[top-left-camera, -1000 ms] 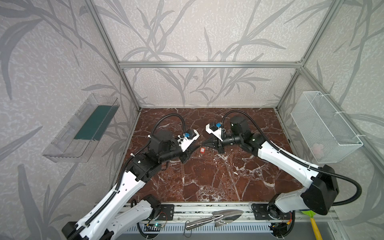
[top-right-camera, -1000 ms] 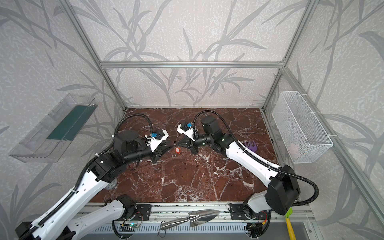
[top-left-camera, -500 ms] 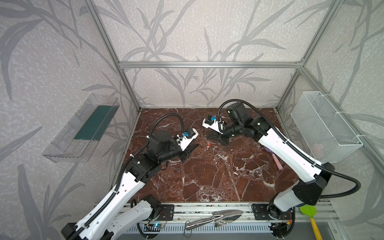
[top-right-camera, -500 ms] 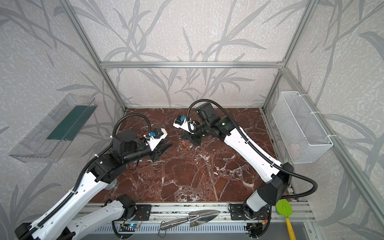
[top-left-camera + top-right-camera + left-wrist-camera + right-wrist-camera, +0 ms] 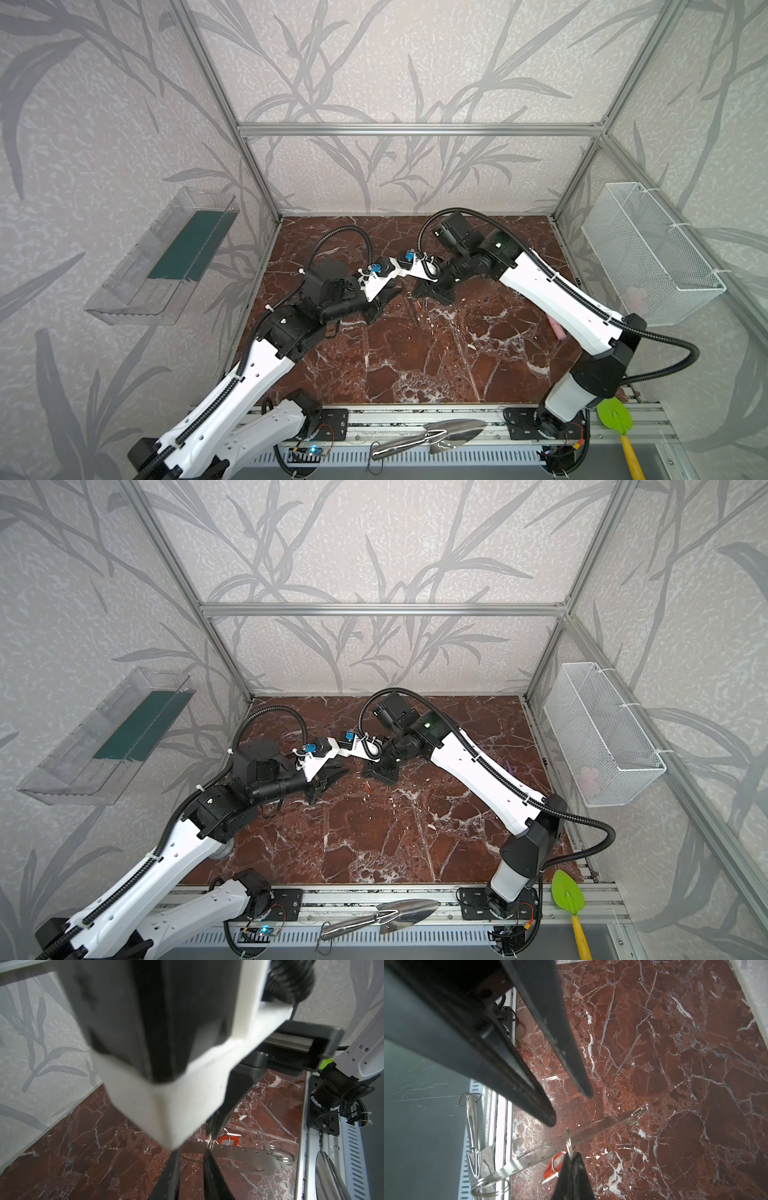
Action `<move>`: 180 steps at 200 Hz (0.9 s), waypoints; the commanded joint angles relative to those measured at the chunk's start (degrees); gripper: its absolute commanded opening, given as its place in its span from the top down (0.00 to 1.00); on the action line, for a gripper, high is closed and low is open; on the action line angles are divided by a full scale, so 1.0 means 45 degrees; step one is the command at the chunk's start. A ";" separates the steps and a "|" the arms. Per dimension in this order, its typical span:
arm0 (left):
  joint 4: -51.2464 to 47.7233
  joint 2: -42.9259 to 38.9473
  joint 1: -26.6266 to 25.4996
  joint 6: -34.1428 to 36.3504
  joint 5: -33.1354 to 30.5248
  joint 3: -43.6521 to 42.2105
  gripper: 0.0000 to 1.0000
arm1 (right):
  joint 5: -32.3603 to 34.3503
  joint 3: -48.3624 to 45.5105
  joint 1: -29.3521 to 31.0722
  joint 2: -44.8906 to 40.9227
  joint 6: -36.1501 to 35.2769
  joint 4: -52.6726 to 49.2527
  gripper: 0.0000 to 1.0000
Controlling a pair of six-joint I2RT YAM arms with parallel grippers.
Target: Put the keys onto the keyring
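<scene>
My right gripper (image 5: 572,1154) (image 5: 417,293) is shut on the thin wire loop (image 5: 568,1142) of the keyring, and the red tag (image 5: 553,1164) (image 5: 227,1140) (image 5: 367,788) dangles beside it. The keys, a flat grey plate (image 5: 602,1124) (image 5: 249,1157), hang edge-on across that loop, above the marble floor. My left gripper (image 5: 192,1153) (image 5: 569,1107) (image 5: 338,776) faces the right one, its fingers a little apart with nothing between them. One fingertip (image 5: 207,1153) sits right at the plate beside the loop; I cannot tell whether it touches. Both of the plate's ends are in sight of the right arm's camera.
A shiny steel trowel (image 5: 432,436) lies on the front rail, with a green spatula (image 5: 615,417) at its right end. A pink stick (image 5: 555,326) lies by the right arm. A wire basket (image 5: 648,253) hangs on the right wall and a clear tray (image 5: 166,257) on the left wall.
The right arm pulled its wrist up and toward the back, then came back in; its gripper now points down close to the left one, still with the keyring. The left gripper shifted slightly.
</scene>
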 commanded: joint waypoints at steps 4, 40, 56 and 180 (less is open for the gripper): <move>0.0164 0.0035 -0.0057 0.0017 0.0499 -0.0057 0.77 | -0.0527 0.0329 0.0045 0.0003 -0.0017 -0.0163 1.00; 0.0244 0.0124 -0.0056 -0.0024 0.1004 -0.0121 0.80 | -0.0819 0.0280 0.0046 -0.0017 0.0004 -0.0071 1.00; 0.0291 0.0198 -0.0057 -0.0044 0.1136 -0.0130 0.80 | -0.0937 0.0231 0.0038 -0.0044 0.0038 -0.0004 1.00; 0.1050 0.0132 -0.0051 -0.0141 0.1019 -0.0631 0.86 | -0.2089 -0.0319 -0.0165 -0.0408 0.0438 0.0869 1.00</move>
